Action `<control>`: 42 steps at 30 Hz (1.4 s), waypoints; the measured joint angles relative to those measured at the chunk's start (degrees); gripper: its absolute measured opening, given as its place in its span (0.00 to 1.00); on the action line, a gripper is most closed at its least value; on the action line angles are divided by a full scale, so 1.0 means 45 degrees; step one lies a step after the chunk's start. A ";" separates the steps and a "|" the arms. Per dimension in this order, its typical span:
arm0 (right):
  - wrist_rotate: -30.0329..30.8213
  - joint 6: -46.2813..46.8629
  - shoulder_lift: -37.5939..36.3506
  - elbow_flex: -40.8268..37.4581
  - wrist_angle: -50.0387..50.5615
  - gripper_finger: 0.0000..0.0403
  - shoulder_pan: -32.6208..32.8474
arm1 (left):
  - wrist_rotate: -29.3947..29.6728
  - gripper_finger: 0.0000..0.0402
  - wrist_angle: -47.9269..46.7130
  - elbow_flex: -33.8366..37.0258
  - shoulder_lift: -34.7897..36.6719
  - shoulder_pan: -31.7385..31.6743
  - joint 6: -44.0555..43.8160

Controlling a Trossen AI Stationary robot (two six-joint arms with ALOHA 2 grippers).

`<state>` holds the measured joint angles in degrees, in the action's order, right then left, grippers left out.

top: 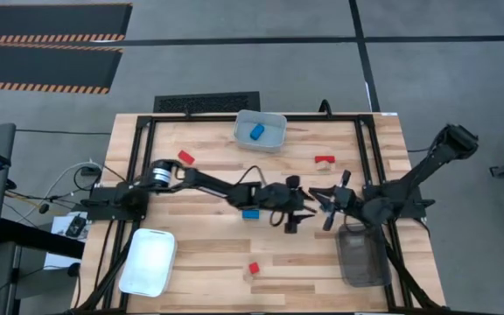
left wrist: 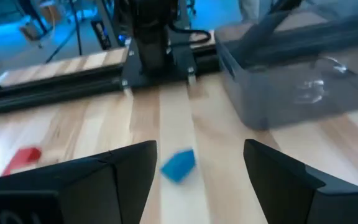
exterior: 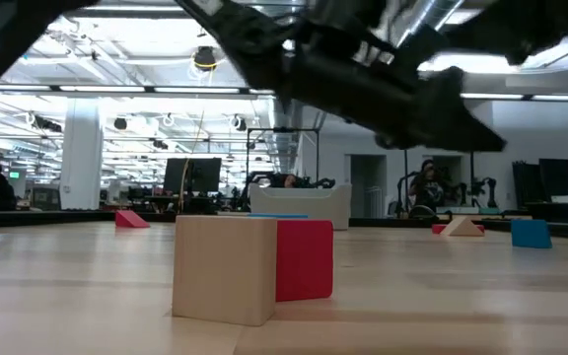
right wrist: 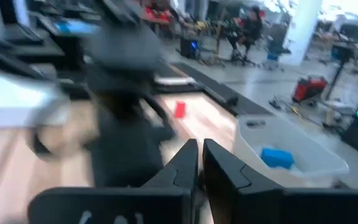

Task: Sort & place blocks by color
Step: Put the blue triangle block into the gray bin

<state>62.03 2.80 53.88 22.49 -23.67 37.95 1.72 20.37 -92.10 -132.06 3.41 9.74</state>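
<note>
Nearest the front edge of the table, a red block (top: 254,268) stood against a plain tan block (exterior: 223,268), the pair touching. To their left lay the white bin (top: 148,262), and to the right the grey bin (top: 361,255), both near the front.

Farther in, at mid-table, the left gripper (top: 299,213) reached in from the left with its fingers (left wrist: 110,180) spread wide and released, holding nothing. In the left wrist view a small blue block (left wrist: 179,165) showed between those open fingers, lying on the wood just short of the grey bin. Just beside the left arm, a second blue block (top: 250,213) lay flat on the table.

The right gripper (top: 325,200) met it from the right, close to the left gripper's tip, its fingers (right wrist: 185,163) clenched together on nothing.

Farther back, a red piece (top: 325,161) sat right of centre and another red wedge (top: 185,157) lay well to the left. At the far edge stood the clear bin (top: 278,133), with one blue block (top: 256,132) inside it.
</note>
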 joint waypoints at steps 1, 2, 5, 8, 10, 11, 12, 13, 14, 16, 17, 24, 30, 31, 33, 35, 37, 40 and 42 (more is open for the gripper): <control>0.0115 -0.0378 -0.0148 0.0006 -0.0037 0.13 0.0172 | -0.0235 0.58 -0.0299 -0.0513 -0.0311 -0.0132 0.0060; 0.0377 -0.0658 -0.0302 0.0004 -0.0037 0.13 0.0317 | -0.0517 0.58 -0.0370 -0.1077 -0.0657 -0.0254 0.0075; 0.1258 -0.1241 -0.0699 0.0004 0.0114 0.13 0.0647 | -0.1299 0.58 -0.1081 -0.2399 -0.1501 -0.0593 0.0087; 0.1690 -0.1399 -0.1039 -0.0016 0.0567 0.13 0.0805 | -0.1937 0.58 -0.1411 -0.3390 -0.2177 -0.0857 0.0167; 0.1746 -0.1338 -0.1221 -0.0021 0.0853 0.13 0.0808 | -0.2428 0.58 -0.1473 -0.4008 -0.2549 -0.1025 0.0266; 0.1792 -0.1330 -0.1296 -0.0058 0.0950 0.13 0.0788 | -0.2739 0.58 -0.1540 -0.4202 -0.2655 -0.1116 0.0267; 0.1825 -0.1312 -0.1331 -0.0060 0.1030 0.13 0.0747 | -0.3027 0.58 -0.1500 -0.4431 -0.2814 -0.1192 0.0254; 0.1824 -0.1299 -0.1338 -0.0060 0.1082 0.13 0.0684 | -0.3297 0.58 -0.1363 -0.4666 -0.2999 -0.1268 0.0142; 0.1824 -0.1248 -0.1338 -0.0060 0.1164 0.13 0.0611 | -0.3567 0.58 -0.1329 -0.4891 -0.3178 -0.1339 -0.0015; 0.1819 -0.1207 -0.1333 -0.0060 0.1212 0.13 0.0493 | -0.4143 0.58 -0.1324 -0.5361 -0.3494 -0.1453 -0.0336; 0.1813 -0.1200 -0.1333 -0.0060 0.1213 0.13 0.0420 | -0.4360 0.58 -0.1371 -0.5585 -0.3656 -0.1490 -0.0407; 0.1518 -0.0960 -0.1309 -0.0060 0.1309 0.13 0.0176 | -0.4337 0.58 -0.2136 -0.5851 -0.3826 -0.1470 0.0128; 0.1516 -0.0919 -0.1309 -0.0060 0.1158 0.13 0.0176 | -0.4208 0.58 -0.2455 -0.5896 -0.4004 -0.1474 0.0244; 0.1510 -0.0882 -0.1309 -0.0060 0.1161 0.13 0.0176 | -0.4124 0.58 -0.2413 -0.5905 -0.4127 -0.1474 0.0262; 0.1505 -0.0737 -0.1309 -0.0060 0.1200 0.13 0.0176 | -0.4096 0.58 -0.2636 -0.5836 -0.4323 -0.1474 0.0124; 0.1493 -0.0707 -0.1303 -0.0060 0.1262 0.13 0.0172 | -0.4084 0.58 -0.2278 -0.5846 -0.4548 -0.1474 0.0025; 0.1475 -0.0707 -0.1303 -0.0064 0.1289 0.13 0.0176 | -0.4091 0.58 -0.2219 -0.5851 -0.4632 -0.1464 -0.0099; 0.1406 -0.0589 -0.1304 -0.0064 0.1443 0.13 0.0176 | -0.4086 0.58 -0.2404 -0.5851 -0.4642 -0.1439 -0.0108; 0.1406 -0.0586 -0.1304 -0.0064 0.1498 0.13 0.0176 | -0.4095 0.56 -0.2431 -0.5851 -0.4642 -0.1425 0.0049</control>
<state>68.36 0.16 48.01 22.20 -16.93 38.74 -16.71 9.43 -118.43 -152.94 -3.01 9.96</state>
